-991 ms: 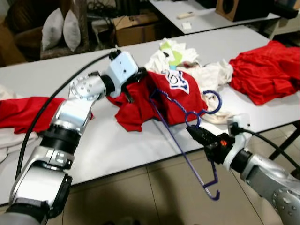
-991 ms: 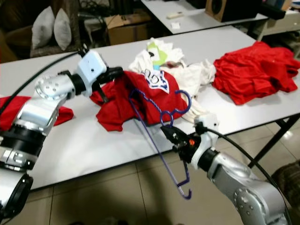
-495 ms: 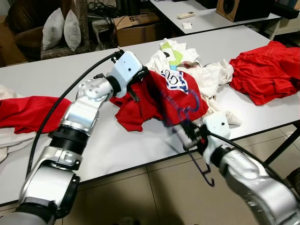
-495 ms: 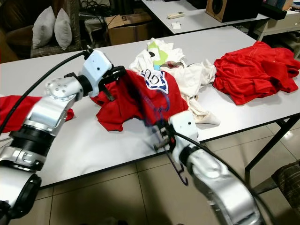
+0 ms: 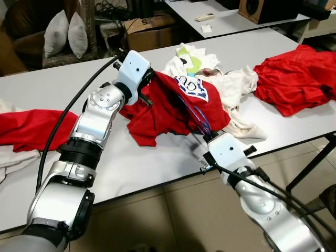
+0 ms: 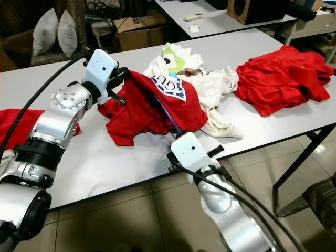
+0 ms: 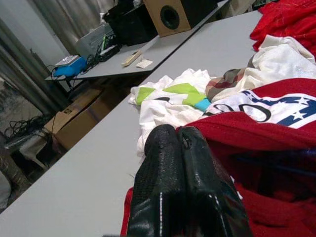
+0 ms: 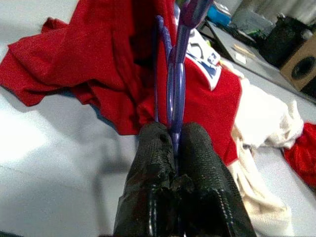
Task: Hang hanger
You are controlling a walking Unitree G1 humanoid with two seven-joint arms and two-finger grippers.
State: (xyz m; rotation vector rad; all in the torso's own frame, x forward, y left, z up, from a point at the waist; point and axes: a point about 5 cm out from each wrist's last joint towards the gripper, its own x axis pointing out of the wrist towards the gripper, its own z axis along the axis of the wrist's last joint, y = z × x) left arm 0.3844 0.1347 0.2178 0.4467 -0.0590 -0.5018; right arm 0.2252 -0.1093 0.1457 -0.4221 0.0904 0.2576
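Near, lower centre-right of head view: right gripper (image 8: 170, 140) at table edge (image 5: 157, 184), fingers pressed together, pinching the purple hanger (image 8: 177, 84). Hanger runs from the pinch up into the red shirt (image 5: 168, 107); its far end is under cloth, so can't tell how far in it sits.

Mid frame, upper left of centre: left gripper (image 7: 180, 143) holds the shirt's upper edge lifted off the table, fingers closed on the fabric.

Farther back: white garments (image 5: 231, 86) touching the shirt's right side; second red pile (image 5: 294, 76) at upper right, well apart. More red cloth (image 5: 31, 128) at left edge.

Risks (judgement):
1. Hanger snags. Cause: hidden end catches a fold or the wrong opening; further push bunches the shirt instead of seating it.
2. Hanger twists in grip. Cause: thin rod pinched at one pt only, cloth drag acts as lever.
3. Shirt slips from left gripper. Cause: small bite of fabric, pull from hanger side.
4. White garments dragged along. Cause: contact w/ shirt.
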